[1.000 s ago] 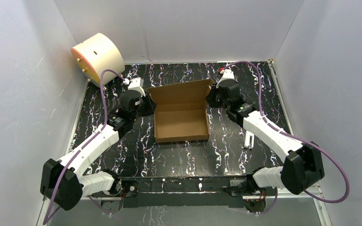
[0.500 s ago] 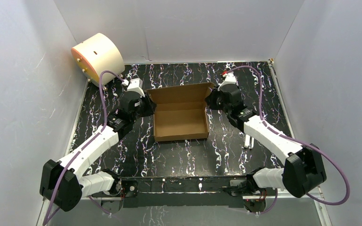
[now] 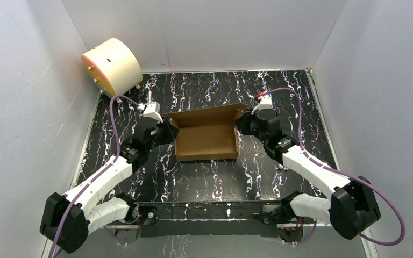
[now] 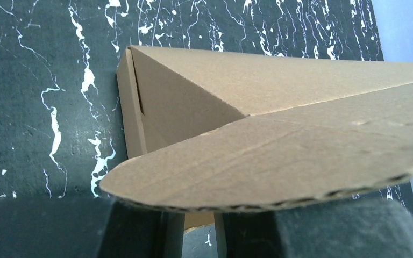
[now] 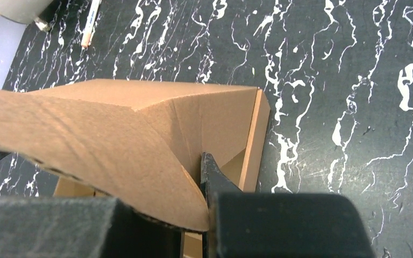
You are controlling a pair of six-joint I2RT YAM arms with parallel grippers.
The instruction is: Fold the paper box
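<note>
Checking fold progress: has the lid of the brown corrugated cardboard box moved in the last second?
Yes. The brown cardboard box's lid has tipped forward and down; its far edge now sits farther from the black marbled table's back edge.

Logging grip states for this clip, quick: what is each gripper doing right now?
Left gripper: slightly open, pushing against a lid flap of the paper box.
Right gripper: closed on the lid flap at the other side.
</note>
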